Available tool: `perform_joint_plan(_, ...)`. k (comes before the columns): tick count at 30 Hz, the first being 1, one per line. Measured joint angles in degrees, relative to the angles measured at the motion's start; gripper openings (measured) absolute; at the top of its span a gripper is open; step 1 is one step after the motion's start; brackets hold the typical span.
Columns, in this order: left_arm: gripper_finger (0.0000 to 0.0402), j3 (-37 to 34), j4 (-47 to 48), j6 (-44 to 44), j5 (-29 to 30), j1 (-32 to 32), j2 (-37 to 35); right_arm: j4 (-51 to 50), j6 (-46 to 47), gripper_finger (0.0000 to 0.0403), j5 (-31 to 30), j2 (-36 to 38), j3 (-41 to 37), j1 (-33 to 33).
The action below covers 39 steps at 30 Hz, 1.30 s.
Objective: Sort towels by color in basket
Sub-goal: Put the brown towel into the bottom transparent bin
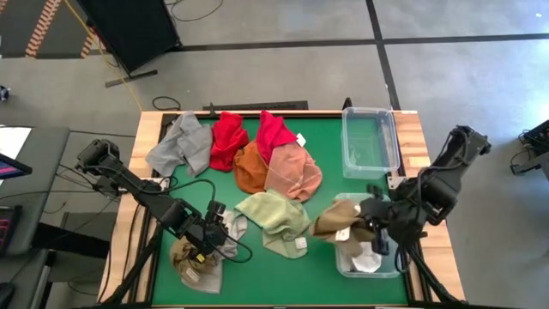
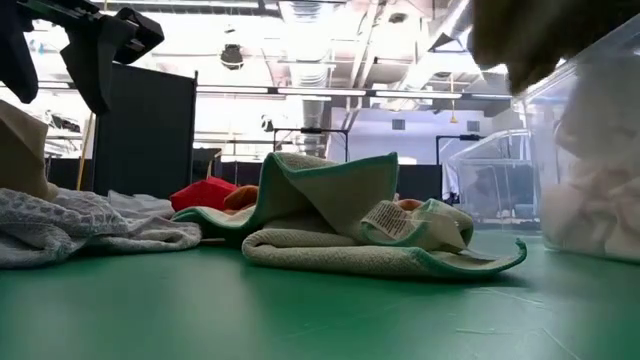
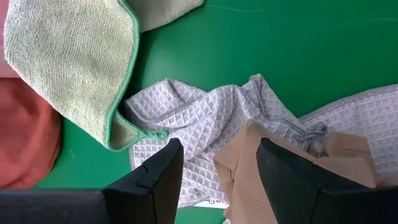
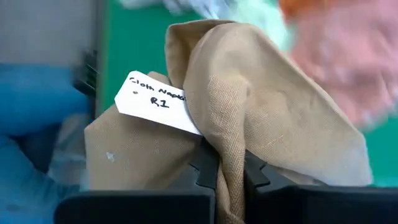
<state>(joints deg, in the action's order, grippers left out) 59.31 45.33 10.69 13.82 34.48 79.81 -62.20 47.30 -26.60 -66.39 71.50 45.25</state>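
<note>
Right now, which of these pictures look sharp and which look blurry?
Left wrist view: sharp, the waffle weave of the grey-white towel is clear. Right wrist view: tan towel crisp, background blurred. Low view: the pale green towel is sharp, ceiling lights glare.

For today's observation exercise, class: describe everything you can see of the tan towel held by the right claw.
The tan towel is a plain woven cloth, soft and creased, bunched into folds. A white paper tag with handwriting hangs on it. The right claw is shut on a fold of it, and it hangs lifted from that grip. In the high view it hangs at the near bin, partly over the bin's rim and the green mat.
</note>
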Motion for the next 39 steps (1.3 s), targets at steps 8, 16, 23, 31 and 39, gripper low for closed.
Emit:
perform_joint_plan(8, 0.0193, 0.00, -0.83, -0.43, 0.03, -0.60, 0.00, -10.42, 16.27, 0.0037, 13.43, -3.99, -3.68, 0.79)
perform_joint_plan(16, 0.0193, 0.00, -2.94, -2.53, 0.16, -1.51, 0.00, 1.02, 13.79, 0.0037, 20.49, -10.52, -11.87, -1.89)
perform_joint_plan(23, 0.0193, 0.00, -2.82, -2.16, 0.14, -1.53, 0.00, 11.21, 7.12, 0.0045, 26.97, -18.37, -16.84, -5.60)
perform_joint_plan(31, 0.0193, 0.00, -2.74, -1.59, 0.12, -1.53, 0.00, 16.24, 3.64, 0.0048, 31.61, -23.05, -19.28, -7.77)
perform_joint_plan(39, 0.0193, 0.00, -2.67, -1.87, 0.10, -1.53, 0.02, 15.72, 6.26, 0.0069, 31.95, -18.65, -19.43, -7.93)
